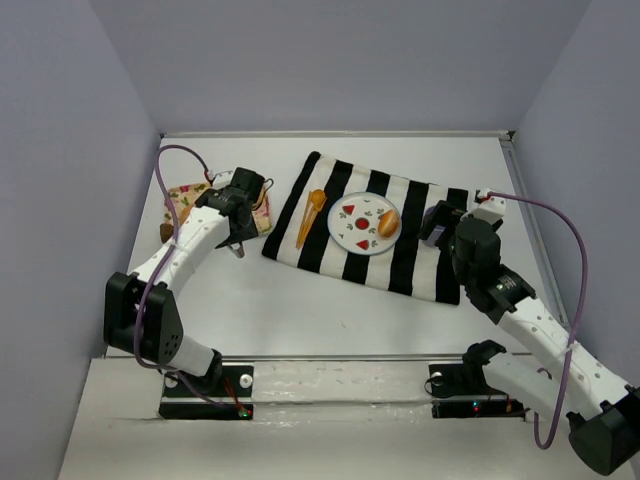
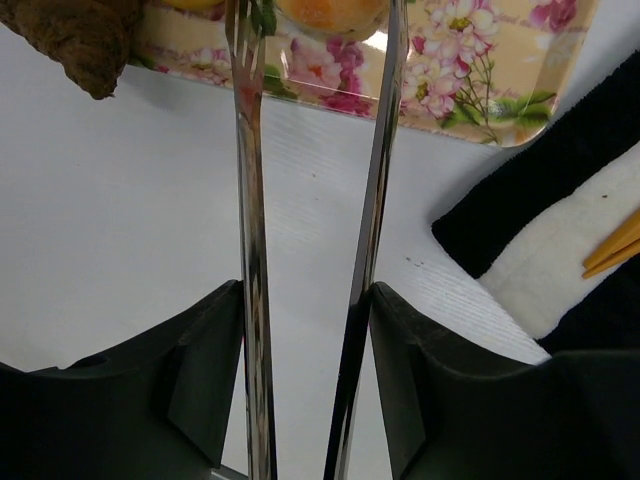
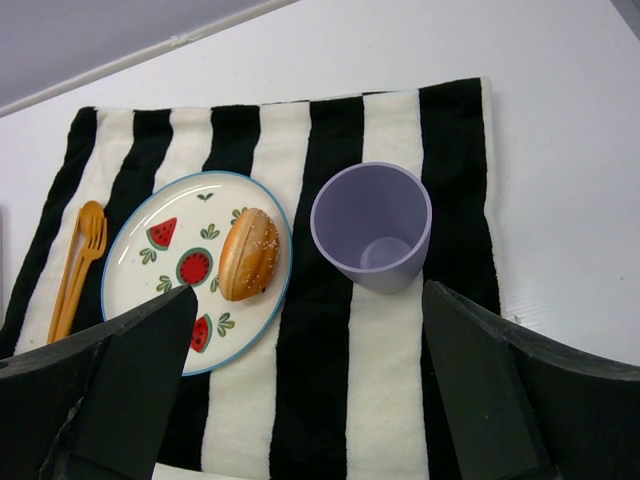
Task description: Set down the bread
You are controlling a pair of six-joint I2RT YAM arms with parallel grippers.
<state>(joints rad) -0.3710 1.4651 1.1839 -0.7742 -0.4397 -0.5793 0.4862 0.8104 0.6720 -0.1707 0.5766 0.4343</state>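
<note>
One golden-brown bread roll (image 3: 248,255) is seen lying on the round watermelon-printed plate (image 3: 125,280), slim steel tongs (image 2: 247,220) are gripped by the left claw (image 2: 305,300) astride an orange bun (image 2: 330,10) on the floral tray (image 2: 470,70), the right claw (image 3: 308,295) is held open and empty, and a firmer squeeze and lift is judged to be needed next.

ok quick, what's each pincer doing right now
left pincer: closed on the metal tongs
right pincer: open, holding nothing
</note>
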